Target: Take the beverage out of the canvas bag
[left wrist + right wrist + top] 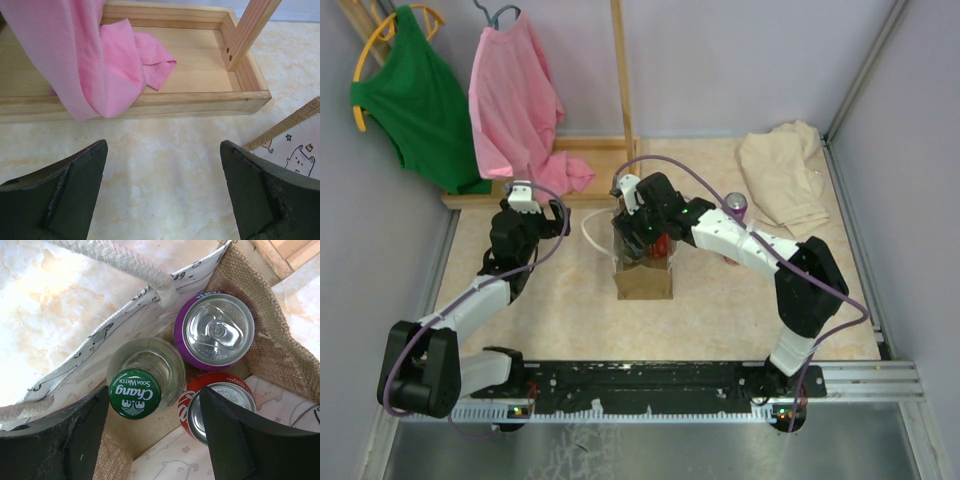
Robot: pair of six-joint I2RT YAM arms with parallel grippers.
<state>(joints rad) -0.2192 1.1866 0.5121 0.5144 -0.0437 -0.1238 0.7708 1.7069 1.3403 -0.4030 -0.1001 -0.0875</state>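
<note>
The tan canvas bag (642, 280) stands open mid-table with a white rope handle (125, 265). In the right wrist view it holds a clear glass soda water bottle with a green cap (135, 392), a purple can (216, 330) and a red cola can (220, 407). My right gripper (152, 432) is open above the bag's mouth, one finger left of the bottle cap, the other over the red can. My left gripper (162, 192) is open and empty above the bare table, left of the bag's corner (295, 137).
A wooden tray base (150, 102) with an upright post (250, 30) holds a hanging pink shirt (515, 95). A green shirt (415, 95) hangs at back left. A beige cloth (785, 175) lies back right, with another can (736, 205) near it.
</note>
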